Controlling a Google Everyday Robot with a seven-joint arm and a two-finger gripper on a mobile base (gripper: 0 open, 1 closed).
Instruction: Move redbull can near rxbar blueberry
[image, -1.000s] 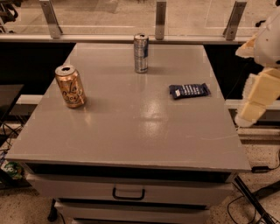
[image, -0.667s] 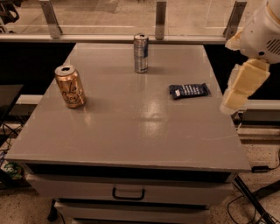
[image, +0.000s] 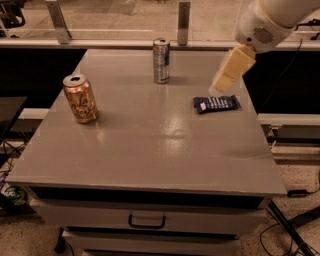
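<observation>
The redbull can stands upright at the far middle of the grey table. The rxbar blueberry, a flat dark blue wrapper, lies on the right part of the table, well to the right of and nearer than the can. My gripper hangs from the white arm at the upper right, above the table just over the bar's far edge, well right of the can. It holds nothing.
A wider gold can stands upright at the left side of the table. A drawer with a handle is below the front edge. A railing with posts runs behind the table. Cables lie on the floor at the right.
My arm and gripper have swung in from the right edge toward the left and up, now over the table near the bar. The cans and the bar have not moved.
</observation>
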